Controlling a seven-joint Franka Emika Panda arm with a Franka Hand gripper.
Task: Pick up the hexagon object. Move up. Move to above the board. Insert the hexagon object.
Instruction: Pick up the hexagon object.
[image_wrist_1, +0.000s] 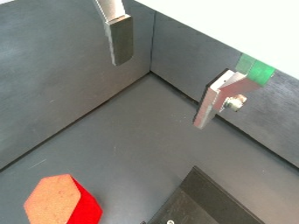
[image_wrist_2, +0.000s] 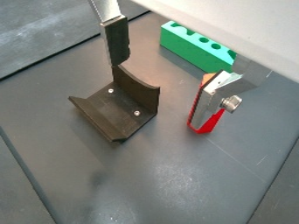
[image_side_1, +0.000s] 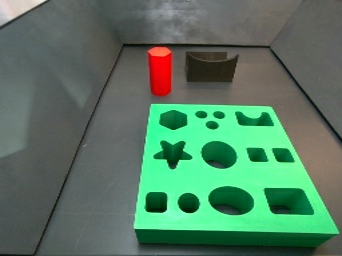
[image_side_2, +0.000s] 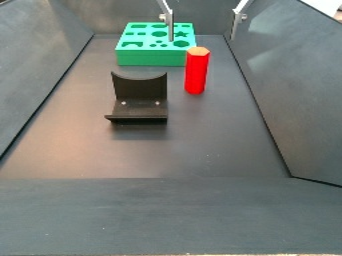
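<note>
Green board (image_side_1: 227, 165) nearest, red hexagon object (image_side_1: 159, 70) upright behind, gripper (image_wrist_2: 163, 74) spread apart, empty.

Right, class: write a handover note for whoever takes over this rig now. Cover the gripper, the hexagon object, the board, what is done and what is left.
Gripper: open, holding nothing, raised above the floor; in a side view it shows at the picture's top edge.
Hexagon object: upright on the floor beside the fixture, apart from the board, untouched.
Board: flat on the floor; its hexagon hole is empty.
Done: nothing.
Left: pick up the hexagon object, move up, move above the board, insert it.
</note>
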